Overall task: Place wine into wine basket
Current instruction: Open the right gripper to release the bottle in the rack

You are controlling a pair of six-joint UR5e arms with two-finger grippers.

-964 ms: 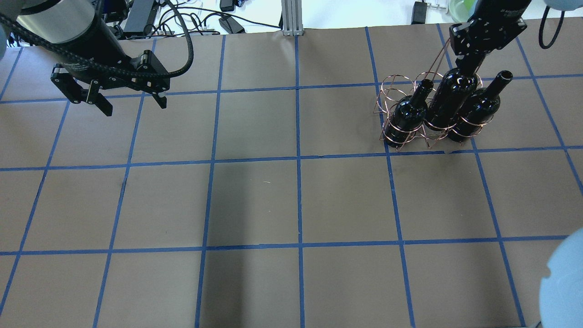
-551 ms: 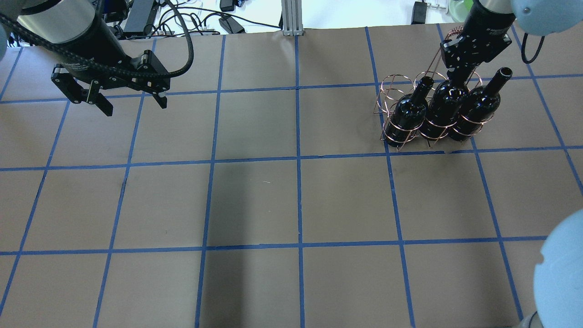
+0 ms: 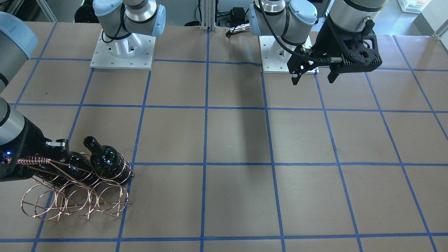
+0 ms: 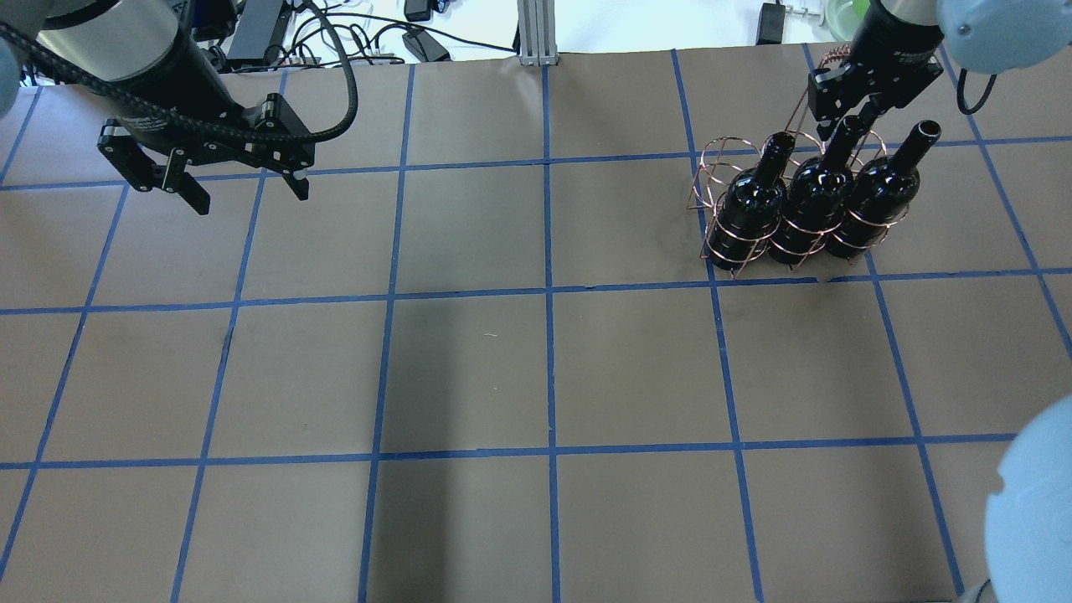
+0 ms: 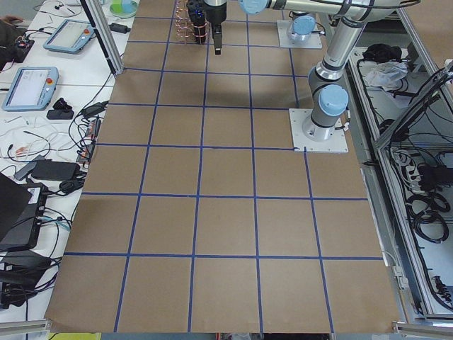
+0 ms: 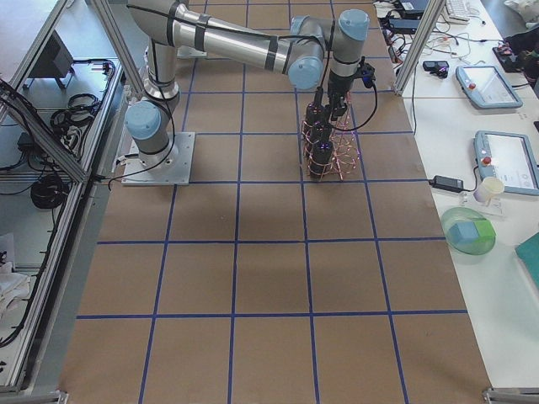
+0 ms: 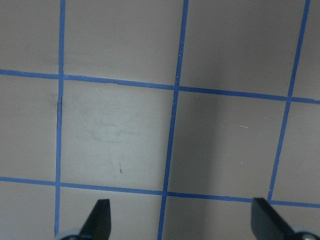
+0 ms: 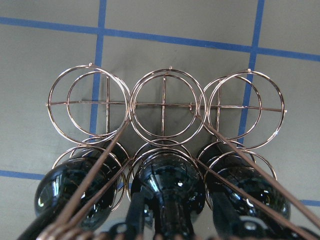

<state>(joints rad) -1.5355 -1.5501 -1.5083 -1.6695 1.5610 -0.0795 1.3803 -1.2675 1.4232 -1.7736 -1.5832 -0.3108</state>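
The copper wire wine basket (image 4: pixel 720 159) stands at the table's far right, and also shows in the front-facing view (image 3: pixel 70 203) and the right wrist view (image 8: pixel 165 105). Three near-black bottles stand in its row nearer the robot: left (image 4: pixel 749 209), middle (image 4: pixel 811 205), right (image 4: pixel 875 197). The other row's loops are empty. My right gripper (image 4: pixel 847 121) is over the middle bottle (image 8: pixel 170 180), its fingers on either side of the neck and slightly apart from it. My left gripper (image 4: pixel 249 199) is open and empty above the far left of the table, seen also from the front (image 3: pixel 312 82).
The basket's coil-wrapped handle bar (image 3: pixel 31 161) lies against my right wrist. Cables and power bricks (image 4: pixel 276 33) and an aluminium post (image 4: pixel 536 33) sit beyond the table's far edge. The two arm bases (image 3: pixel 122 49) stand at the robot's side.
My right gripper has lowered the middle bottle into its loop, level with the other two. More of its neck now shows below the gripper. The left arm has barely moved.
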